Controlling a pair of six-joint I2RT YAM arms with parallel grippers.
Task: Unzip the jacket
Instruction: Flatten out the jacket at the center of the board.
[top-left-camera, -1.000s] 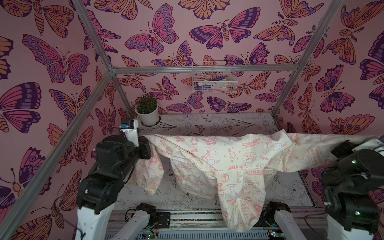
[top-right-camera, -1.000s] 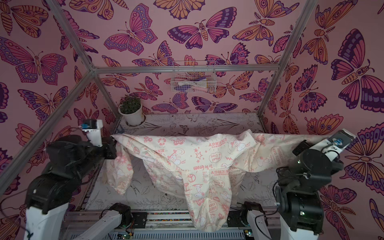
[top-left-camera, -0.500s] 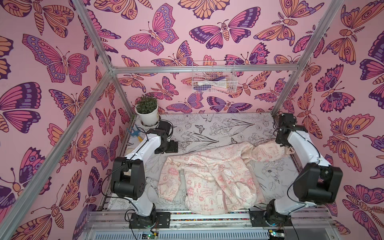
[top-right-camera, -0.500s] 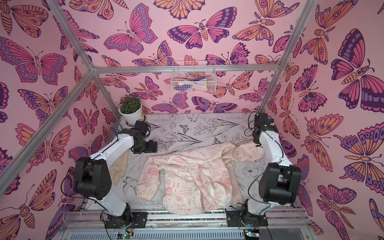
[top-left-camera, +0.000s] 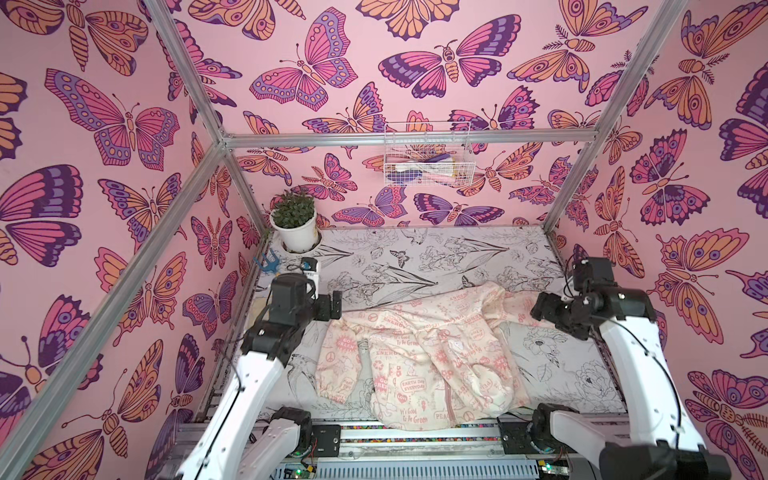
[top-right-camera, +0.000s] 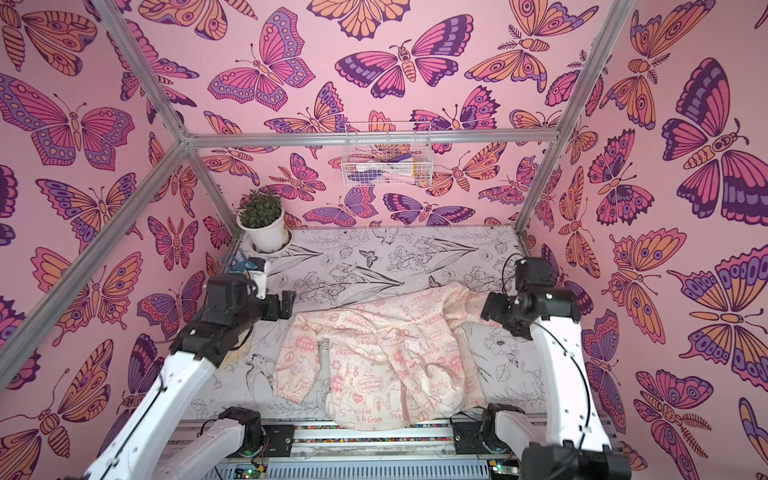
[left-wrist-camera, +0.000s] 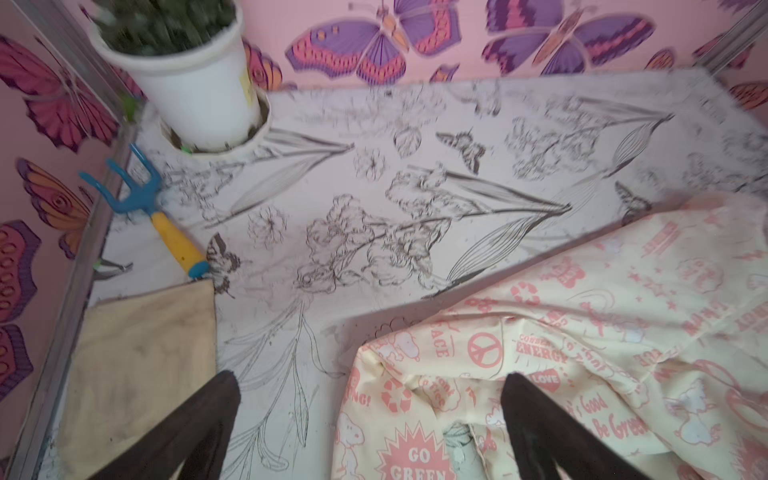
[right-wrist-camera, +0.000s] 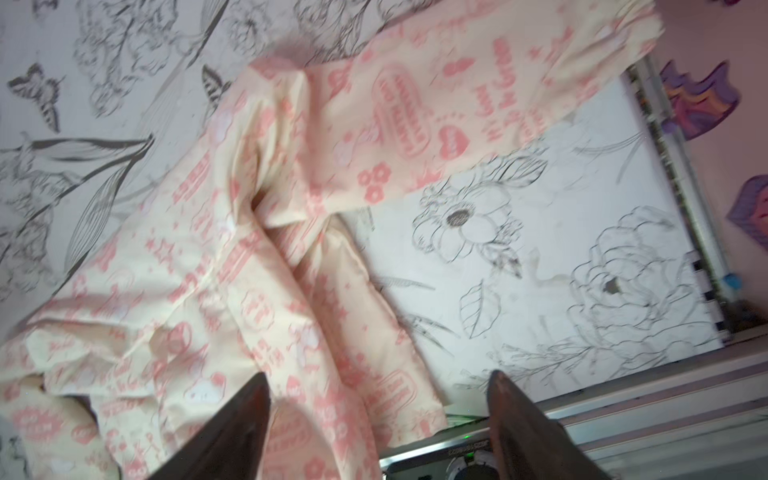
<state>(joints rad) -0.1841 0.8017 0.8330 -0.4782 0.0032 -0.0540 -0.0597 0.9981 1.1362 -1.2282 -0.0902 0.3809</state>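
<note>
Lab robot test cell, dressed as a set. Aluminium extrusion frame (top-left-camera: 407, 139) boxed in with butterfly wallpaper panels (top-left-camera: 124, 124), floral printed mat (top-left-camera: 457, 257) as tabletop, arm bases (top-left-camera: 291, 424) on the near rail (top-left-camera: 415, 434). Props: potted plant (top-left-camera: 296, 224) far left, wire basket (top-left-camera: 428, 160) on far wall.

Left wrist view: the fingers (left-wrist-camera: 195, 428) of the left gripper (left-wrist-camera: 370, 376) are cut off by the edge of view; the potted plant (left-wrist-camera: 187, 83) is cropped and its leaves are blurred. One finger covers a corner of the beige cloth (left-wrist-camera: 137, 353). Right wrist view: motion blur renders most print on the jacket (right-wrist-camera: 232, 257) unreadable; the right gripper (right-wrist-camera: 378, 376) shows fingertips only. In both top views, folds hide most of the zipper (top-left-camera: 447, 395), and the contents of the wire basket (top-left-camera: 426, 166) are too small to identify
</note>
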